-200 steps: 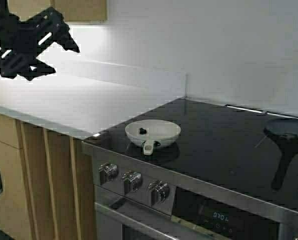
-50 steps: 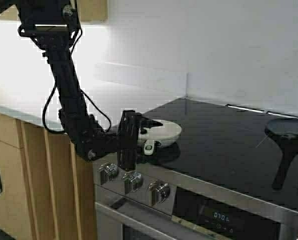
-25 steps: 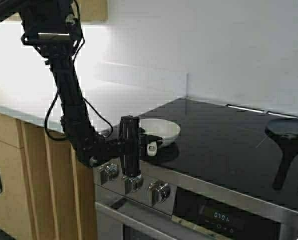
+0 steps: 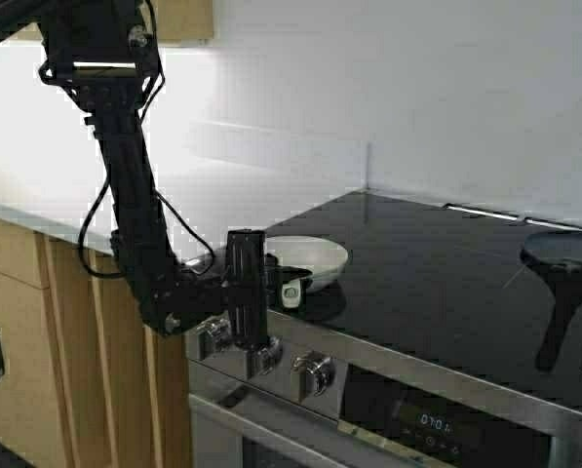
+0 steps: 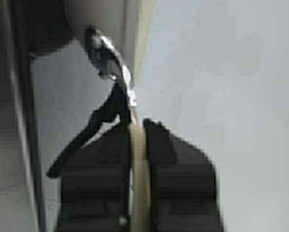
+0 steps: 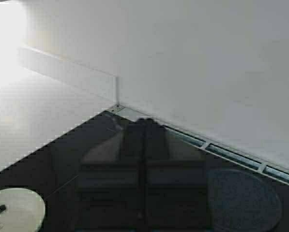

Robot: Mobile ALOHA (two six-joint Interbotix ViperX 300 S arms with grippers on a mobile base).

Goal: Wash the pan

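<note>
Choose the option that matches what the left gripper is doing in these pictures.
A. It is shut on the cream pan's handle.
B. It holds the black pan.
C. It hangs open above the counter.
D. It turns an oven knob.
A: in the left wrist view the left gripper has both fingers pressed on the cream handle of the pan at the cooktop's front corner.

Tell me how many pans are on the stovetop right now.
2. The cream pan sits at the front left, its handle clamped by the left gripper. A black pan sits at the right edge.
</note>
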